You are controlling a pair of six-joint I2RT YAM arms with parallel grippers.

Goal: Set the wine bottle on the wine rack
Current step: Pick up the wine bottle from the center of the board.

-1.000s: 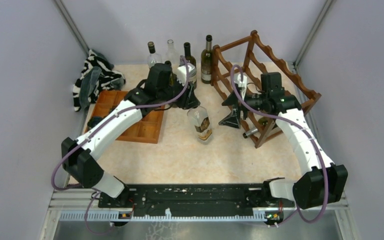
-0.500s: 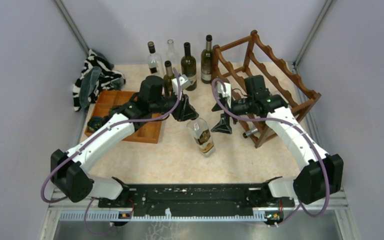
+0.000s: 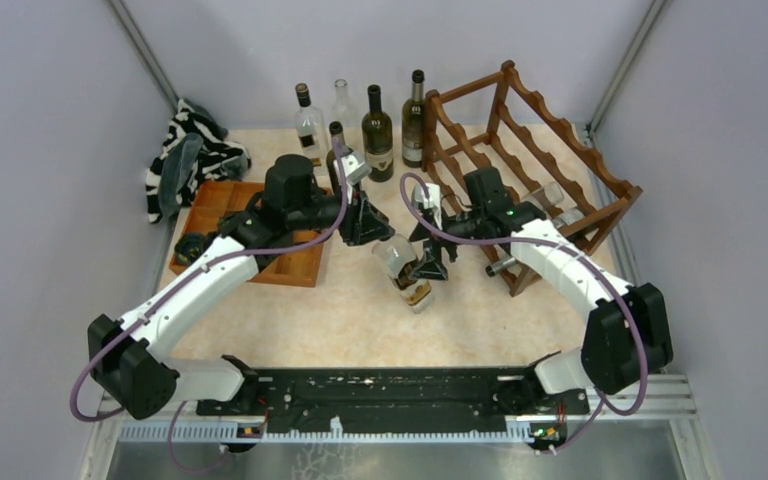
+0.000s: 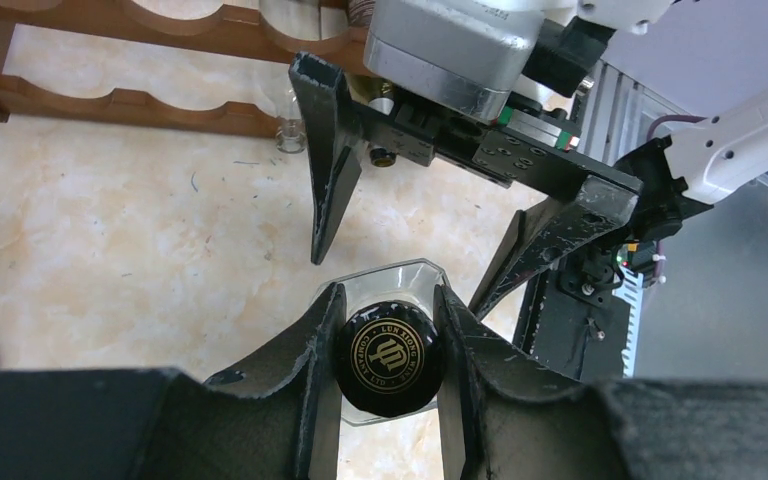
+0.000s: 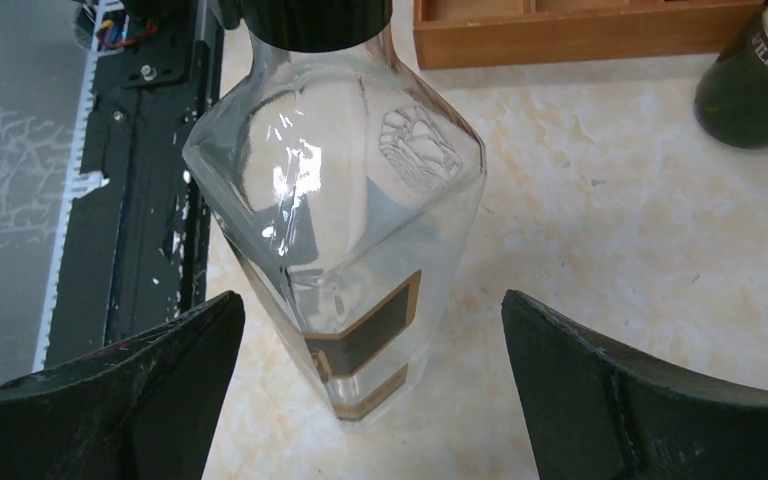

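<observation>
Left of wine rack (image 3: pixel 503 95), spread right claw (image 5: pixel 370 310) has moved astride wine bottle (image 3: pixel 407 270) pinched by left claw (image 4: pixel 388 340); handover pending.

The wine bottle (image 5: pixel 335 200) is clear, glossy glass with bright glints, and its cap (image 4: pixel 388 360) is shiny black with gold print. My left pincer (image 4: pixel 386 325) is matt black, its fingers (image 4: pixel 302 362) scuffed and grainy. The desk (image 5: pixel 600 200) looks like smooth, pale marbled stone. The wine rack (image 4: pixel 222 38) is satin reddish wood.
</observation>
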